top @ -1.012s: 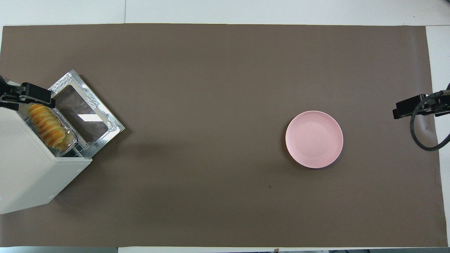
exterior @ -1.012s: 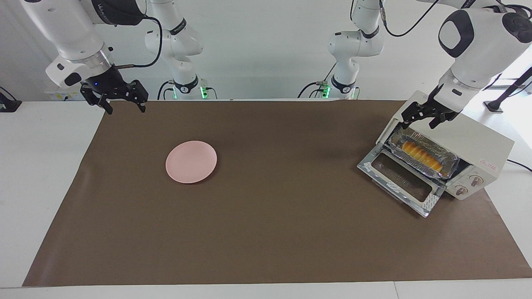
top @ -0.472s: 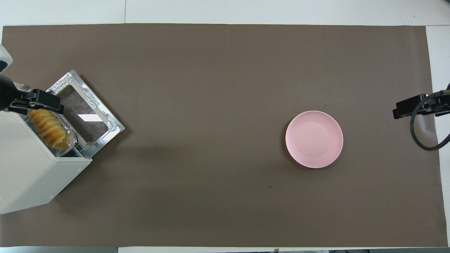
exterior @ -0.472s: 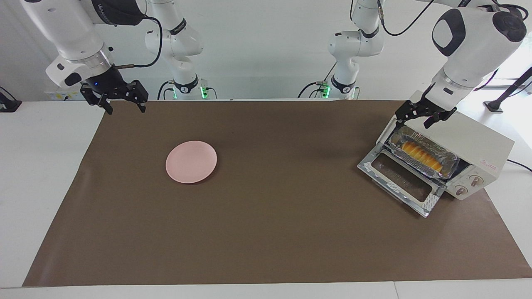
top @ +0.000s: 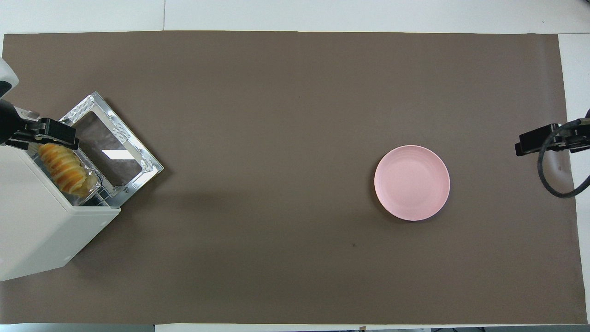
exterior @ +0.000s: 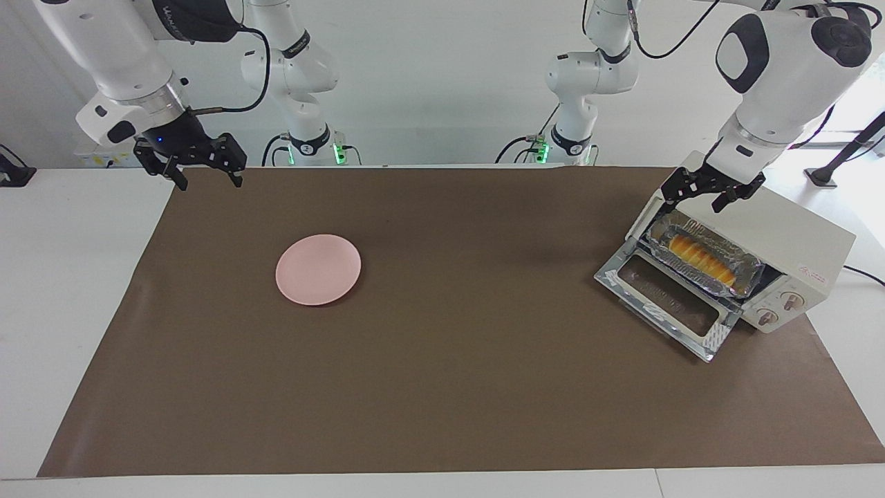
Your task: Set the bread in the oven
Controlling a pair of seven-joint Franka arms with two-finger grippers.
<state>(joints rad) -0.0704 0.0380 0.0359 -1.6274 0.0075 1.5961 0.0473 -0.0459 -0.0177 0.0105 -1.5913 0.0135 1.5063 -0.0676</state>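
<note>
I am holding my left gripper (exterior: 712, 198) over the top front edge of the oven (exterior: 774, 242), its fingers spread apart and grasping nothing. The oven is sitting at my left arm's end of the table (exterior: 442, 387), its glass door (exterior: 667, 304) dropped open onto the brown mat (exterior: 484, 332). The bread (exterior: 695, 257) is lying in a silver foil tray (exterior: 743, 266) on the rack inside the oven's mouth. My right arm is waiting, its gripper (exterior: 204, 176) spread and empty over the mat's side edge. The pink plate (exterior: 318, 268) is resting farther out on the mat.
</note>
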